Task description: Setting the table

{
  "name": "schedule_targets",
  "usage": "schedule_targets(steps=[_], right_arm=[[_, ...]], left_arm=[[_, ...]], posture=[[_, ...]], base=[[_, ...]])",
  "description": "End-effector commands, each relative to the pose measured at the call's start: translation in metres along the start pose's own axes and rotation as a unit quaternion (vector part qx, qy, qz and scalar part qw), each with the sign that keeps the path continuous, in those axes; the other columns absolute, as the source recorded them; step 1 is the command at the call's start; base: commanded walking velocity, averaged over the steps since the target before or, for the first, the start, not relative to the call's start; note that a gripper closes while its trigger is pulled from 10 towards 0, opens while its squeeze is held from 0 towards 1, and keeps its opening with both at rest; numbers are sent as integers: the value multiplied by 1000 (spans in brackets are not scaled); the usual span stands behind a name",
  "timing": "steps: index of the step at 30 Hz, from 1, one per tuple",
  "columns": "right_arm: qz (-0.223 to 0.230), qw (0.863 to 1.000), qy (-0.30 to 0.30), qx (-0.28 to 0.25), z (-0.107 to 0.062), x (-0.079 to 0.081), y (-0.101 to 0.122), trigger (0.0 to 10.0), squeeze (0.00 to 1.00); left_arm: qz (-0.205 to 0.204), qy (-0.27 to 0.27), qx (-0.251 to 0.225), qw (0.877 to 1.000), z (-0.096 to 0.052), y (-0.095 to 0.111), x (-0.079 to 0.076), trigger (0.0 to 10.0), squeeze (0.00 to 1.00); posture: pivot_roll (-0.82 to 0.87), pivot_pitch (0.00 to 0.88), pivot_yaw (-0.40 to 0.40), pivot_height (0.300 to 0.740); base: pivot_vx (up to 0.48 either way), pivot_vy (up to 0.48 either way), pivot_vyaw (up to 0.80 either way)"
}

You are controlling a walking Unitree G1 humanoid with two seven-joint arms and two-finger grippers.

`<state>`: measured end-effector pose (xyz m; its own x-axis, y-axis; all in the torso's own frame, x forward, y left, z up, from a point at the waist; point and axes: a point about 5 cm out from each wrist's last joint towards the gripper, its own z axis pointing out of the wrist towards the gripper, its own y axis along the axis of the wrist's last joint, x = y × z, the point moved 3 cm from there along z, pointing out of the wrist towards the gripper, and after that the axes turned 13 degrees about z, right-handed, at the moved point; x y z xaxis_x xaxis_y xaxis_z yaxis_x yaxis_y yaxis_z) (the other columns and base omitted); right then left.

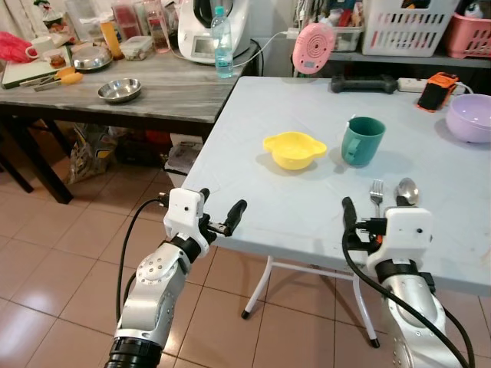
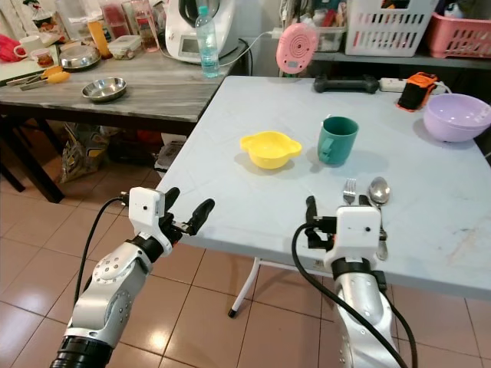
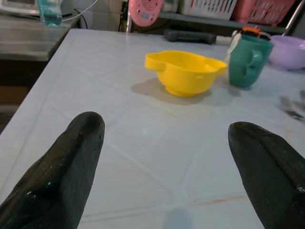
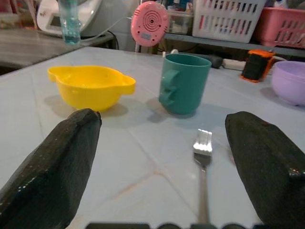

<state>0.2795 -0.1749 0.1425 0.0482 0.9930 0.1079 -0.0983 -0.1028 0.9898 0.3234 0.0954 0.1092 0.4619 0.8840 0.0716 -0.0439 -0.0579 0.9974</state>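
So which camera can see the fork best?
The right wrist view: the fork lies close up between the open right pincer's fingers, tines towards the green cup. In both eye views it looks small, beside the spoon, its handle hidden behind that pincer. The left wrist view gives just a blurry edge glimpse.

brightness: pretty even and bright indoors, nothing dim
shadows: soft ones under the yellow bowl (image 1: 294, 149) and green cup (image 1: 362, 140), beyond both hands
glare: shiny spots on the floor tiles (image 1: 46, 284) below the left hand (image 1: 222, 215)
focus: head views sharp; wrist views blur the black fingers (image 3: 62, 167) up close, and the far clutter goes soft
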Motion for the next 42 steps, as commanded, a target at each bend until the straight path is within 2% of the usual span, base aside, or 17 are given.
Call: schedule_targets(steps=[1, 9, 26, 35, 37, 42], right_arm=[[0, 1000, -3, 3, 0, -3, -1, 10000, 0], [2, 1000, -4, 6, -1, -2, -3, 10000, 0], [1, 1000, -3, 9, -4, -2, -5, 10000, 0], [-1, 1000, -3, 10, -5, -1, -6, 10000, 0], [0, 1000, -2, 9, -5, 1, -6, 10000, 0], [0, 1000, 0, 10, -4, 3, -6, 10000, 0]], left_arm=[[4, -9, -4, 1000, 2, 3, -2, 10000, 0], [4, -13, -2, 1000, 2, 2, -3, 10000, 0], [7, -17, 1, 1000, 2, 1, -4, 10000, 0], [4, 17, -22, 1000, 9, 15, 6, 10000, 0], [-13, 24, -24, 999, 13, 18, 8, 10000, 0], [-17, 19, -32, 999, 20, 25, 8, 10000, 0]], posture=[[-122, 0, 66, 740], [-126, 0, 69, 740], [-130, 0, 74, 740], [-128, 0, 76, 740], [-126, 0, 77, 740], [-128, 0, 74, 740]], base=[[281, 0, -625], [281, 0, -613], [285, 0, 0], [0, 0, 0], [0, 0, 0], [0, 0, 0]])
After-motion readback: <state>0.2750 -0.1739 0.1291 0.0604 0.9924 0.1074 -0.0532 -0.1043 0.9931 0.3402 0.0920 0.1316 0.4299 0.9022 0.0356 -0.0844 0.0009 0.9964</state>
